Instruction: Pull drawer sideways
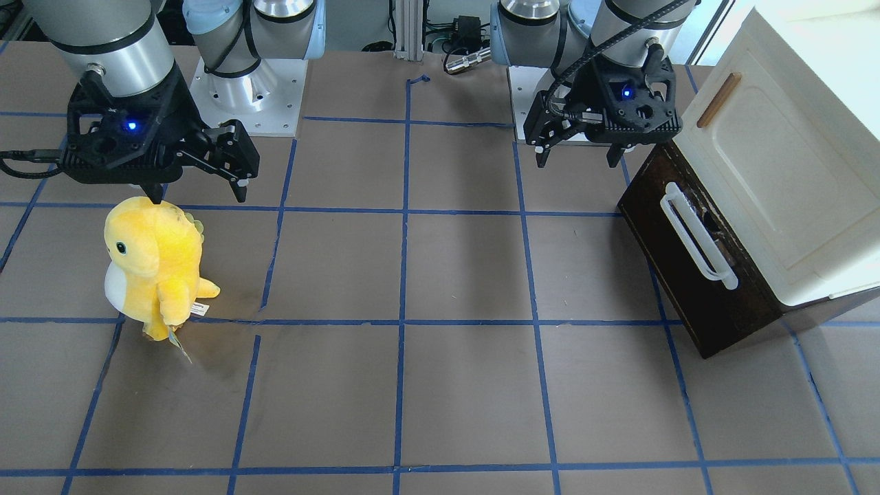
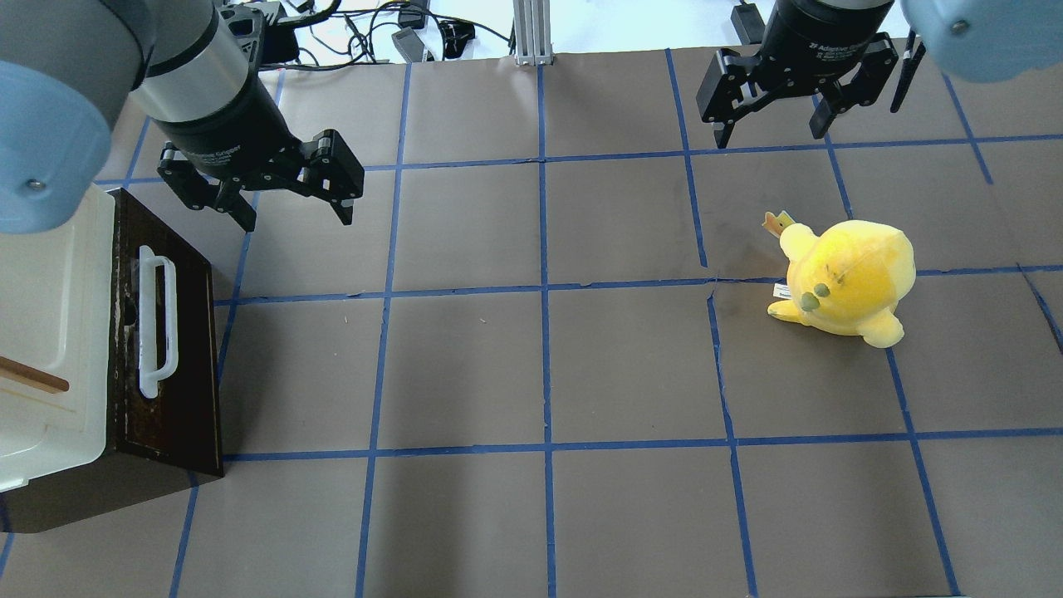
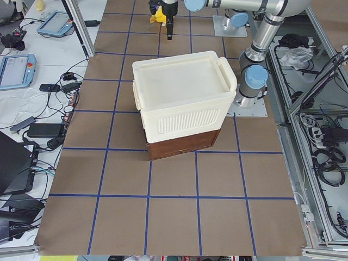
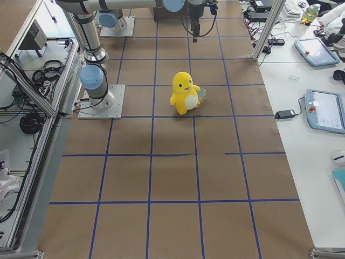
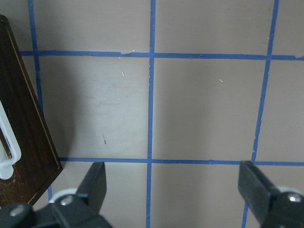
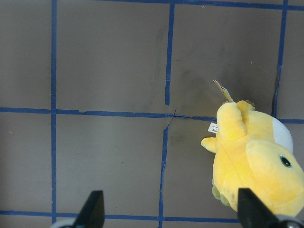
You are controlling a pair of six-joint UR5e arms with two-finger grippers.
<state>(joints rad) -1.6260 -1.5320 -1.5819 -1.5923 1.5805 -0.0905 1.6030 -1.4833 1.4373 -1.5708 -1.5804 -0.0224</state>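
Observation:
The drawer has a dark brown front and a long white bar handle. It sits shut under a cream cabinet at my left. It also shows in the overhead view and at the left edge of the left wrist view. My left gripper is open and empty. It hovers over the table beside the drawer front's far end, apart from the handle. It also shows in the front-facing view. My right gripper is open and empty at the far right.
A yellow plush toy stands on the brown table on my right side, just below the right gripper. The cream cabinet door has a small brown wooden handle. Blue tape lines grid the table.

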